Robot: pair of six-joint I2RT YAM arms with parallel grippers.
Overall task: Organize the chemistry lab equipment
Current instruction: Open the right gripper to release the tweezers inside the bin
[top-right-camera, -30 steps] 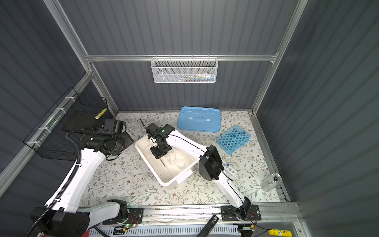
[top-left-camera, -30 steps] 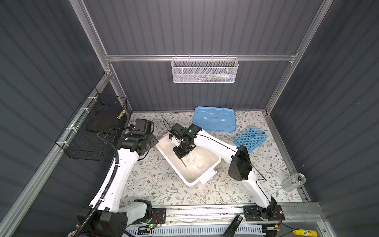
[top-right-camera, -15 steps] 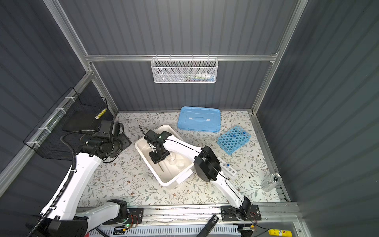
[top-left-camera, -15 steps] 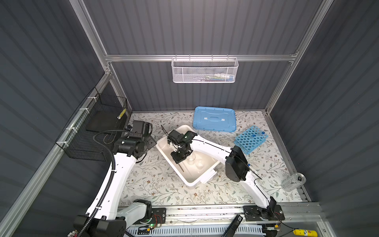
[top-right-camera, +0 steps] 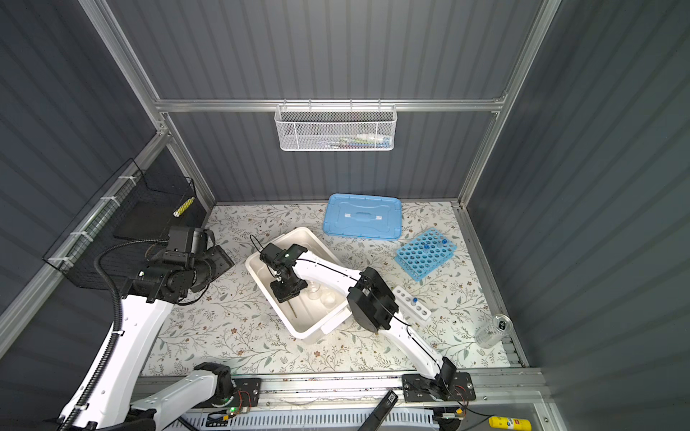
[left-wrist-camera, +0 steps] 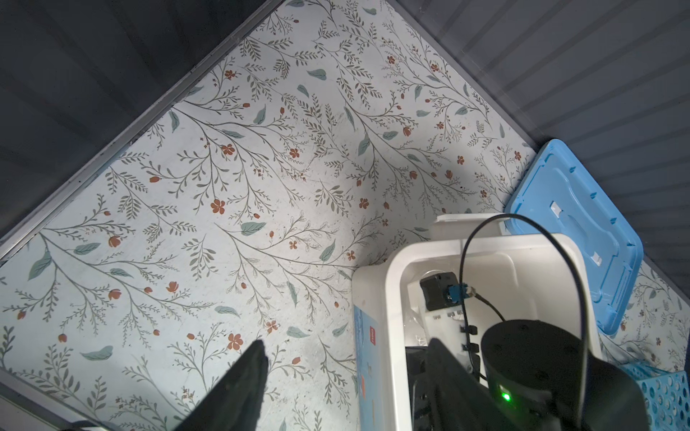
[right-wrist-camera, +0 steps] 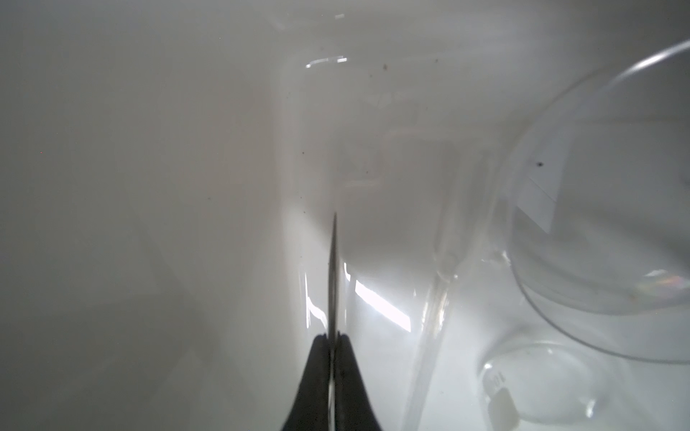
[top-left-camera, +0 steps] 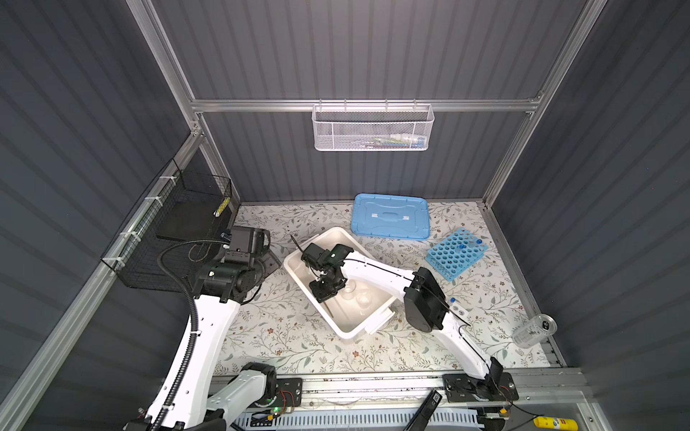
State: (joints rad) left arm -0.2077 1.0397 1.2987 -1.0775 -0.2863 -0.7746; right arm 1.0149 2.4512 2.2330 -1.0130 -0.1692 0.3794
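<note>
- Right gripper [right-wrist-camera: 331, 337] is down inside the white bin [top-left-camera: 349, 321], jaws pressed together on a thin rod [right-wrist-camera: 333, 268]. The rod runs straight out past the fingertips, pointing low along the bin floor. My guess: it is pinched near 1 end so it can be laid flat without the fingers touching the glass.
- 2 clear beakers [top-left-camera: 362, 298] sit in the bin just beside the rod. The right wrist view shows a wide glass rim close to it, apart as far as I can tell.
- Left gripper [left-wrist-camera: 347, 358] hangs over bare table beside the bin's outer wall, fingers well apart, holding nothing. It looks parked clear of the working arm.
- Blue rack [top-left-camera: 456, 253] stands at the right rear with a few blue-capped tubes [top-left-camera: 462, 246] upright in it. The small white rack [top-right-camera: 410, 303] lies by the right arm's elbow with 1 tube in it.
- Blue lid [top-left-camera: 390, 216] lies flat behind the bin, leaving the bin open for loading.
- Table [top-left-camera: 283, 328] has a pale floral covering, matte and a little scuffed.
- Dark ribbed walls close in 3 sides. A white mesh basket [top-left-camera: 372, 128] hangs on the back wall and a black wire basket [top-left-camera: 175, 227] on the left wall.
</note>
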